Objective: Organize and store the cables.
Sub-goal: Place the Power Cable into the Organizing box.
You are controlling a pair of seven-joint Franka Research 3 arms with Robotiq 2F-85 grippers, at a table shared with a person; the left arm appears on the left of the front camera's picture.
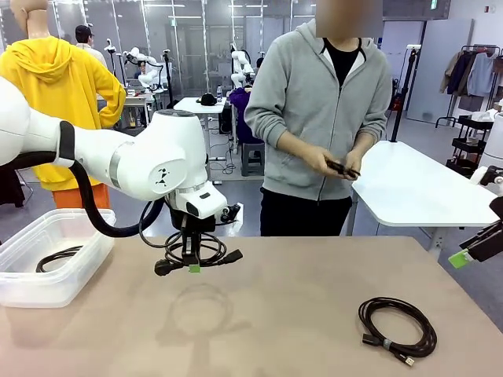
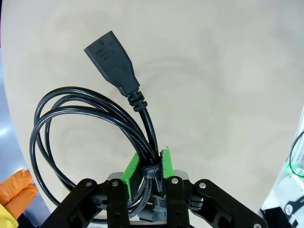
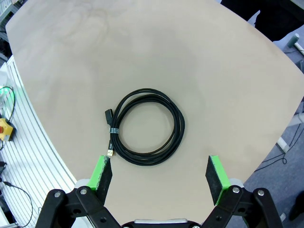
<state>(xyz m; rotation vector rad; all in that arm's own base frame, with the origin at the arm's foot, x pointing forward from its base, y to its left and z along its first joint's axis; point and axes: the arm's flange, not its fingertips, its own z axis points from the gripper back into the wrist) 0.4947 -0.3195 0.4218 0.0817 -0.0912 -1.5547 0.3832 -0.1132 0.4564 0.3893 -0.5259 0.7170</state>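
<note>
My left gripper (image 1: 193, 265) hangs above the table's left middle, shut on a black coiled cable (image 1: 196, 250) at its strap; in the left wrist view that cable (image 2: 90, 123) loops out to the left with a big plug end pointing up, pinched between the green pads (image 2: 129, 172). A second coiled cable (image 1: 397, 330) lies flat on the table at front right; the right wrist view looks down on this cable (image 3: 147, 126). My right gripper (image 3: 159, 173) is open high above it, and its green-tipped finger (image 1: 461, 258) shows at the right edge. Another cable (image 1: 56, 258) lies in the clear bin (image 1: 78, 259).
The clear plastic bin stands at the table's left edge. A person in a grey hoodie (image 1: 322, 86) stands at the far side, both hands (image 1: 338, 166) holding a small dark object. The table's edge (image 3: 42, 137) curves well clear of the flat coil in the right wrist view.
</note>
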